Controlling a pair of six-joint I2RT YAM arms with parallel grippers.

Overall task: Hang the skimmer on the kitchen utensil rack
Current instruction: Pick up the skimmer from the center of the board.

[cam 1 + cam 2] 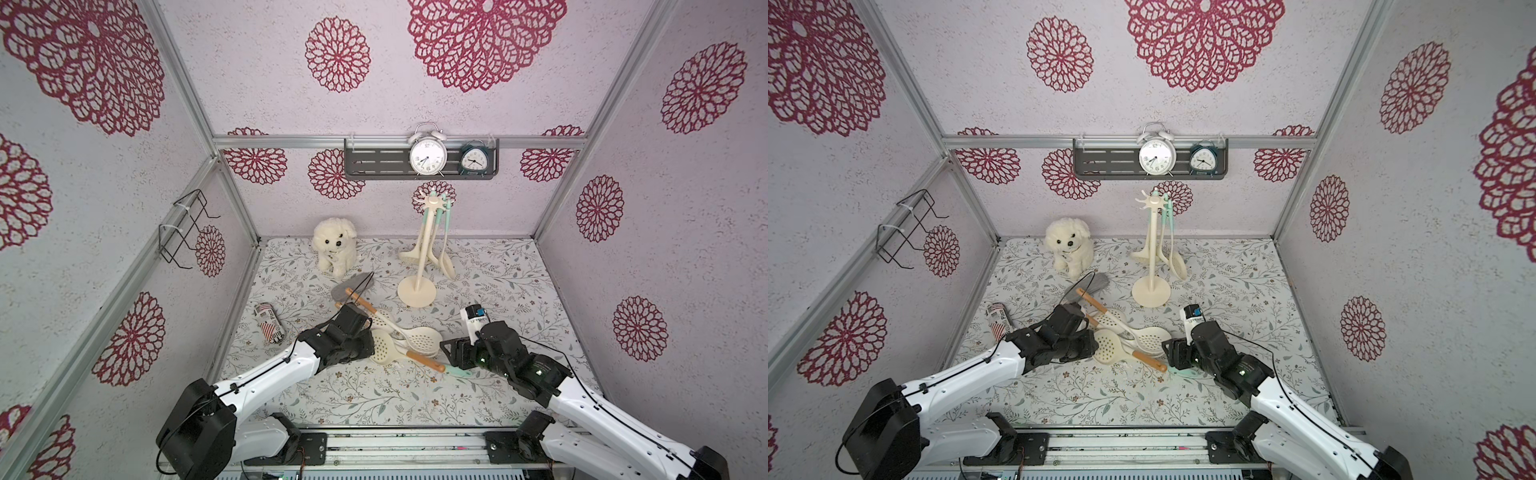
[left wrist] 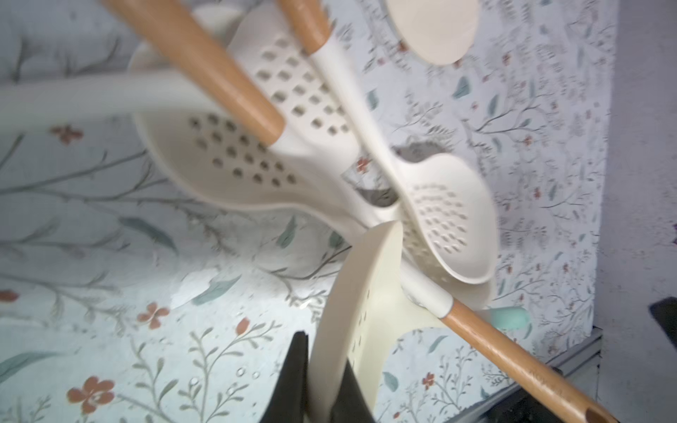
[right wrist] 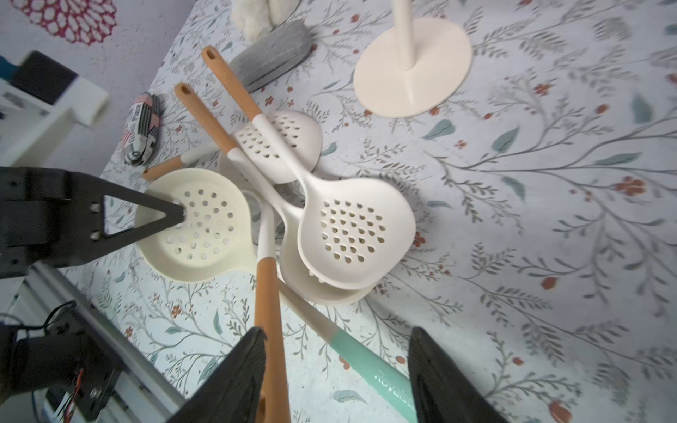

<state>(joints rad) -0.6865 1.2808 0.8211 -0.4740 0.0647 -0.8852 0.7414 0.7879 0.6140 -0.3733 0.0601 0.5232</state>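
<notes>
Early stage, skimmer not yet hung. Skimmer [image 1: 382,348] lies in the utensil pile [image 1: 409,336] on the mat [image 1: 498,291], just robot-side of the kitchen utensil rack [image 1: 424,249]. Left gripper [image 2: 326,373] is clamped on its bowl rim. Right gripper [image 3: 337,333] has jaws apart, straddling handles. No true containers; the rack carries hanging utensils [image 1: 448,266]. Lift and hooking are left.

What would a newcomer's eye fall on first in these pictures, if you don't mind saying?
A jumble of cream skimmers lies mid-table, the left gripper shut on the rim of one skimmer. Behind stands the tall cream utensil rack, utensils hanging, with a white plush dog at the back.
</notes>
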